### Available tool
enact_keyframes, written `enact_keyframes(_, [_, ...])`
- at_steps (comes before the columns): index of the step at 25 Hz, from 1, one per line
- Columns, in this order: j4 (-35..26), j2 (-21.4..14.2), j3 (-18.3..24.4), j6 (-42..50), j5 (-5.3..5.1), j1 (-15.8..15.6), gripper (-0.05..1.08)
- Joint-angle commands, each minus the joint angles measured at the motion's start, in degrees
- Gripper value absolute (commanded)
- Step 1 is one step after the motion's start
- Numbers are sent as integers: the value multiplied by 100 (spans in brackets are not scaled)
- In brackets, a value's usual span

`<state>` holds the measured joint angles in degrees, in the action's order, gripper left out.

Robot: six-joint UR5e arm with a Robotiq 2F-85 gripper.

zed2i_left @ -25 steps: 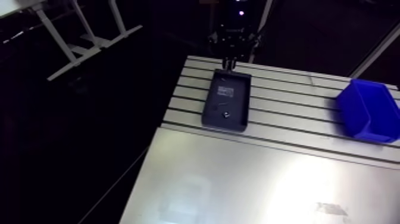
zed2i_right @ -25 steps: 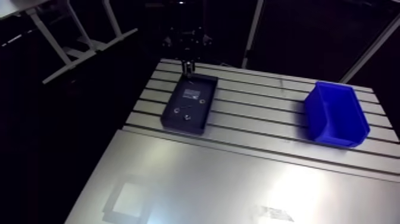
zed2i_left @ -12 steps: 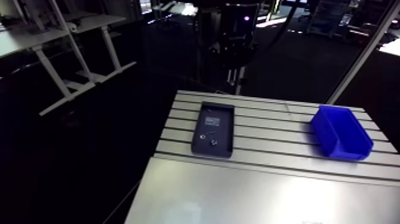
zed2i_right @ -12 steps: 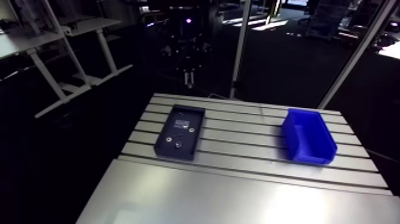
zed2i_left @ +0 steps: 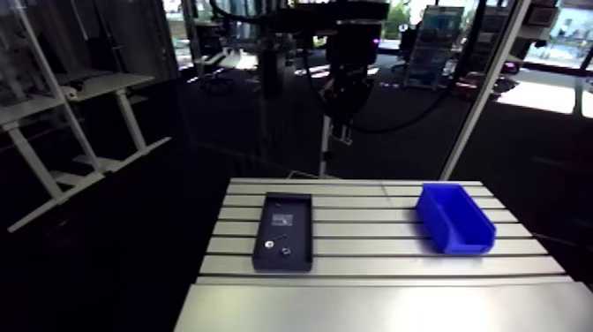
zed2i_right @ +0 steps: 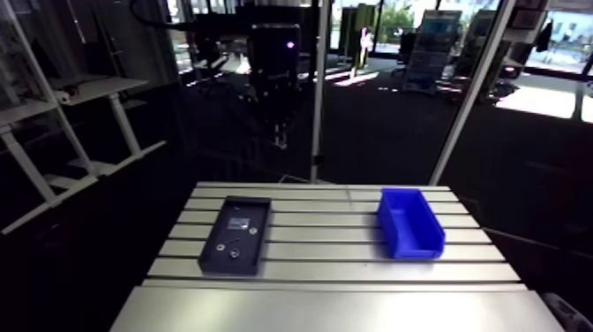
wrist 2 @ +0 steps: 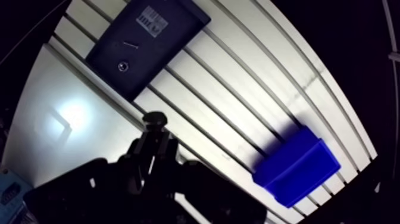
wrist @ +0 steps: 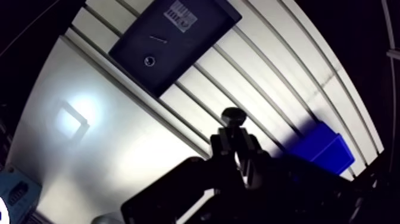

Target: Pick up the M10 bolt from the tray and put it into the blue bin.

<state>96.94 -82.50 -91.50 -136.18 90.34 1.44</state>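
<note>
High over the table [wrist: 269, 71], the gripper [wrist: 236, 136] was clamped on the M10 bolt [wrist: 233, 115], with the blue bin [wrist: 322, 152] well off to one side, below.

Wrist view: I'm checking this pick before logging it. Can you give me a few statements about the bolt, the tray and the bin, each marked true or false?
1. The tool is shut on a bolt, whose head shows past the fingertips. True.
2. The blue bin sits inside the tray. False: the two stand apart on the slotted table.
3. The tray holds nothing. False: a label and a small round part lie in it.
4. The tool hangs well above the table, not down in the blue bin. True.
</note>
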Motion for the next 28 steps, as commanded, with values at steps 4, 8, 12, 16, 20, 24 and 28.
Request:
enact_keyframes(4, [-479, -324, -136, -4678, 49, 1852, 107])
enact_keyframes(8, [-443, -262, -162, -5769, 67, 2283, 107])
enact_keyframes(12, [-276, -165, -136, -6736, 93, 2696, 107])
enact_keyframes(16, [339, 55, -188, -7254, 207, 2872, 107])
enact_keyframes(20, [638, 336, -136, -7395, 313, 2925, 106])
enact_keyframes(24, [1042, 582, -127, -7395, 401, 2969, 106])
enact_keyframes(28, [1420, 679, -180, -7386, 621, 3004, 106])
